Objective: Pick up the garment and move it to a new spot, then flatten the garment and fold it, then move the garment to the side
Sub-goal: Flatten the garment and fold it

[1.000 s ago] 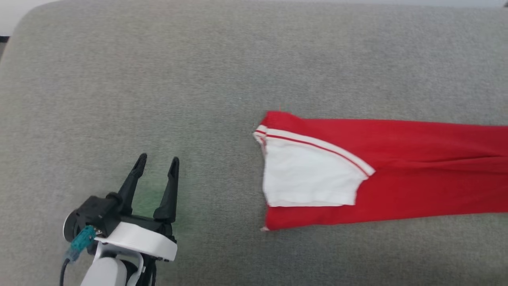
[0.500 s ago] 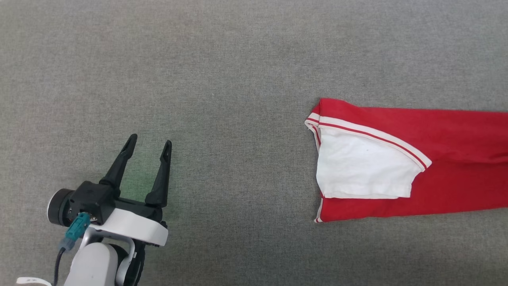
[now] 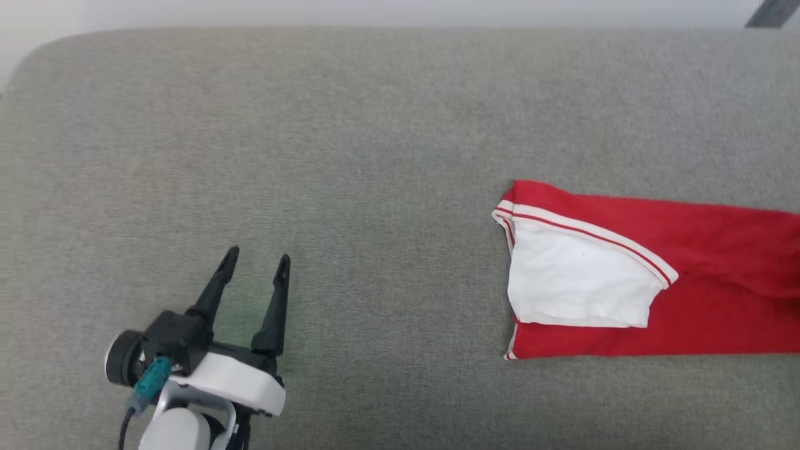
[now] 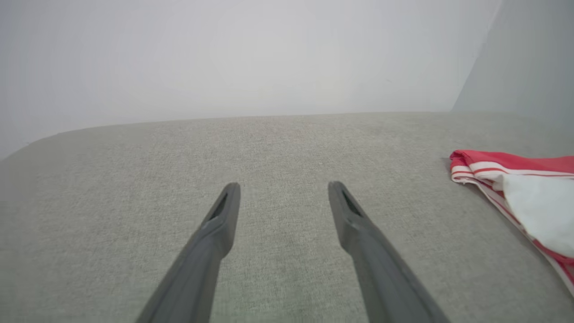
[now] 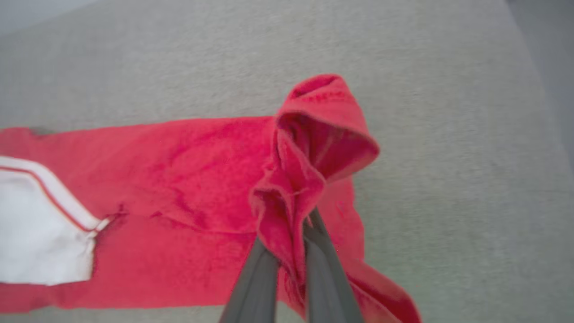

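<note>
right end effector (image 5: 290,234) pinches garment (image 5: 188,175) at edge

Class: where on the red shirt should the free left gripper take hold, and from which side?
The striped left end by the white sleeve, approached from the robot's left, low over the cushion. The garment lies as a flat strip; the right gripper pinches its far end, and the striped end faces the open left gripper.
</note>
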